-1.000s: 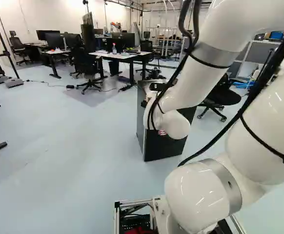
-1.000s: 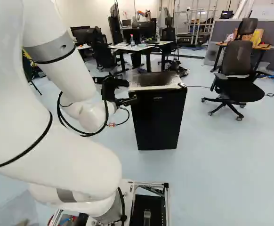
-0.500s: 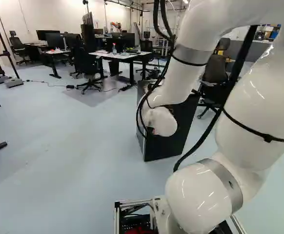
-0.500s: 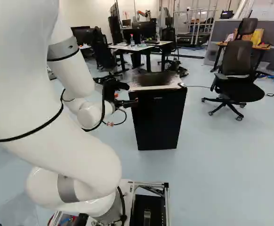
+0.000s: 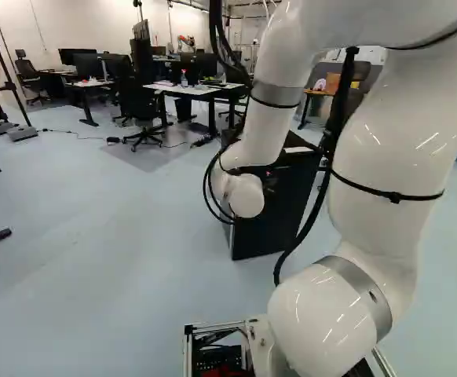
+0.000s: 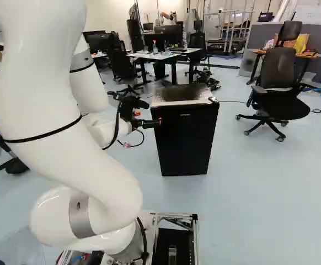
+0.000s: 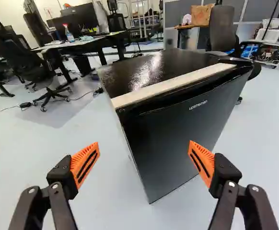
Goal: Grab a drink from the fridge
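Note:
In the right base view my gripper [image 6: 150, 122] is level with the upper part of the small black fridge [image 6: 185, 141], by its left edge. The fridge door is shut and hides whatever is inside; no drink shows there. From the wrist, the gripper [image 7: 144, 144] stands open, its orange pads wide apart with nothing held between them. Ahead of the fingers lies the fridge [image 7: 182, 132], its dark door front angled to one side and a pale strip along the top's front edge. My arm partly covers the fridge [image 5: 264, 232] in the left base view.
Behind the fridge are desks [image 6: 166, 56] with monitors and a bottle [image 6: 155, 48]. An office chair [image 6: 276, 83] stands to the fridge's right in the right base view. A cable [image 6: 232, 101] runs from the fridge's far side. Another robot [image 5: 186, 39] shows far back.
The arm has swung and refolded, its wrist joint shifting left in the left base view. The gripper has dropped slightly beside the fridge. Base and fridge have not moved.

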